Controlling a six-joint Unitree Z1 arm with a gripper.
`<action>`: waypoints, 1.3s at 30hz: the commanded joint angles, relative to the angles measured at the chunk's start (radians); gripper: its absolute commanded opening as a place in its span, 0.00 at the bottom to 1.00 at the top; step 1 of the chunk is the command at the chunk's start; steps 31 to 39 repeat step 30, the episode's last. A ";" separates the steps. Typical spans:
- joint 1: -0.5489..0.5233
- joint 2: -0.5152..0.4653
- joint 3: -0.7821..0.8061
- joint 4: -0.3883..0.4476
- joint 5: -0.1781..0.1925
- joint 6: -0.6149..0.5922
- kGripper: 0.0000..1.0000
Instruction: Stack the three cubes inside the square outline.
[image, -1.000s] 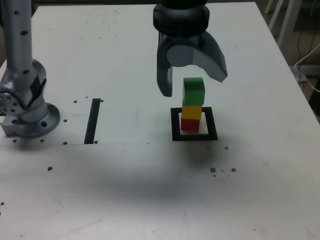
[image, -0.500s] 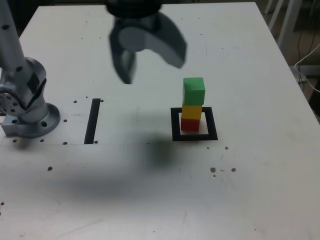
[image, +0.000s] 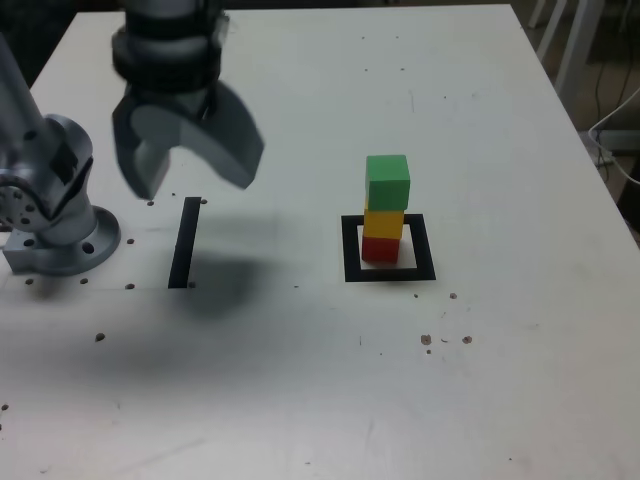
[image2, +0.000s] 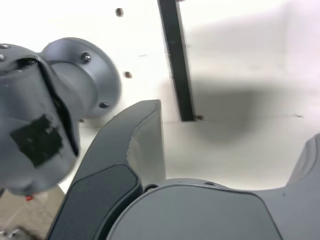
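- The gripper (image: 185, 178) hangs with its fingers (image: 232, 142) spread wide and released, holding nothing, above the black strip (image: 184, 243).
- The stack stands at about three o'clock from it, well apart: red cube (image: 380, 248) at the bottom, yellow cube (image: 383, 222) in the middle, green cube (image: 387, 181) on top, inside the square outline (image: 389, 272).
- The task looks finished.
- Risk: the green cube seems to sit slightly off-centre, so a jolt to the table (image: 320, 380) could topple it.

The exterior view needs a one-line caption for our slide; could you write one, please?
Red cube, yellow cube and green cube stacked inside the square outline; open gripper empty above the black strip.
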 joint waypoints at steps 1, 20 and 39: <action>-0.005 -0.003 0.031 -0.020 -0.001 -0.013 0.99; -0.006 -0.028 0.072 -0.116 0.147 -0.023 0.99; -0.006 -0.038 0.073 -0.124 0.155 -0.023 0.99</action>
